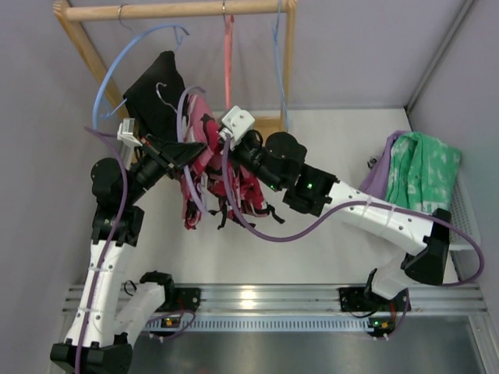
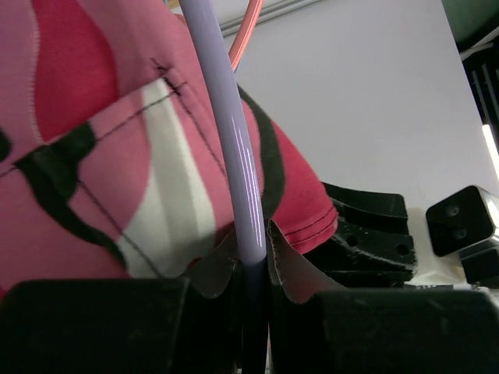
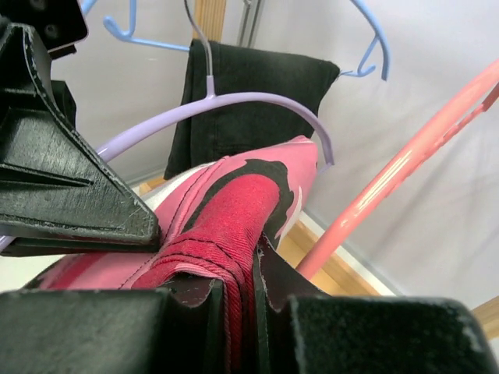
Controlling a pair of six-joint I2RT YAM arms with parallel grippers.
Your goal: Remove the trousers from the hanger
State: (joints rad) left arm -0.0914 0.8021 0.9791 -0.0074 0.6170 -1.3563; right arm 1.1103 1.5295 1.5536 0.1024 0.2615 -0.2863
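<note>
The magenta-pink printed trousers [image 1: 222, 167] hang in mid-air between the two arms, dark strings dangling below. The lilac hanger [image 1: 187, 125] runs through them; its hook points up left. My left gripper [image 1: 189, 156] is shut on the hanger's lilac bar [image 2: 234, 156], with the trousers [image 2: 93, 164] draped just behind it. My right gripper [image 1: 228, 149] is shut on a fold of the trousers [image 3: 234, 226]. In the right wrist view the hanger [image 3: 257, 105] arcs above the cloth.
A wooden rack [image 1: 179, 9] at the back carries light-blue hangers [image 1: 109, 74], a plain black garment [image 1: 152, 93] and a salmon-pink hanger [image 1: 228, 62]. A green-and-white cloth [image 1: 421, 167] lies at the right. A metal rail [image 1: 265, 300] runs along the near edge.
</note>
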